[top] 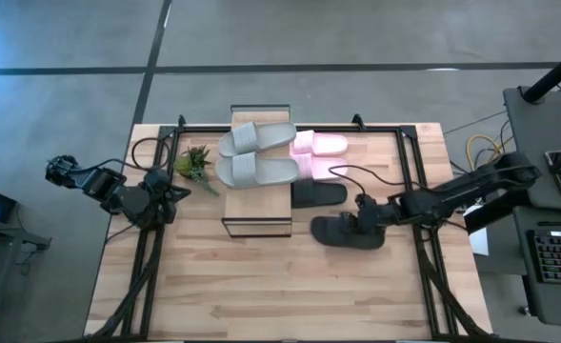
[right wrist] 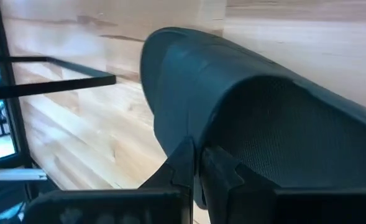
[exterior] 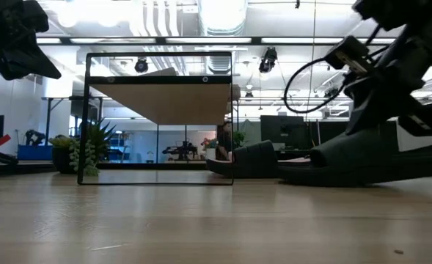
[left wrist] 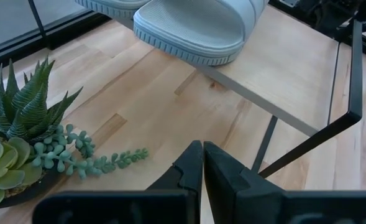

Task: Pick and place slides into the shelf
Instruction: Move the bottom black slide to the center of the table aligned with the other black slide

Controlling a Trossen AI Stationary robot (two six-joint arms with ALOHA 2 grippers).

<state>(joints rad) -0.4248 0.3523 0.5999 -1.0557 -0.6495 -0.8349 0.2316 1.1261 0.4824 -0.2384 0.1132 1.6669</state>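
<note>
High view has the right arm stretched low across the bench toward the shelf, its right claw pinched tight on the near black slide, just off the shelf's right side. Two grey slides sit on the shelf top. Left claw hangs left of the shelf, fingers closed, holding nothing.

- High view looks straight down on the whole desk from well above
- Low view sits at desk-top level, facing level across the shelf into the room
- Left wrist view looks down close past the left gripper at the shelf's edge
- Right wrist view sits very close over a black slide, shared with the high and low views
</note>
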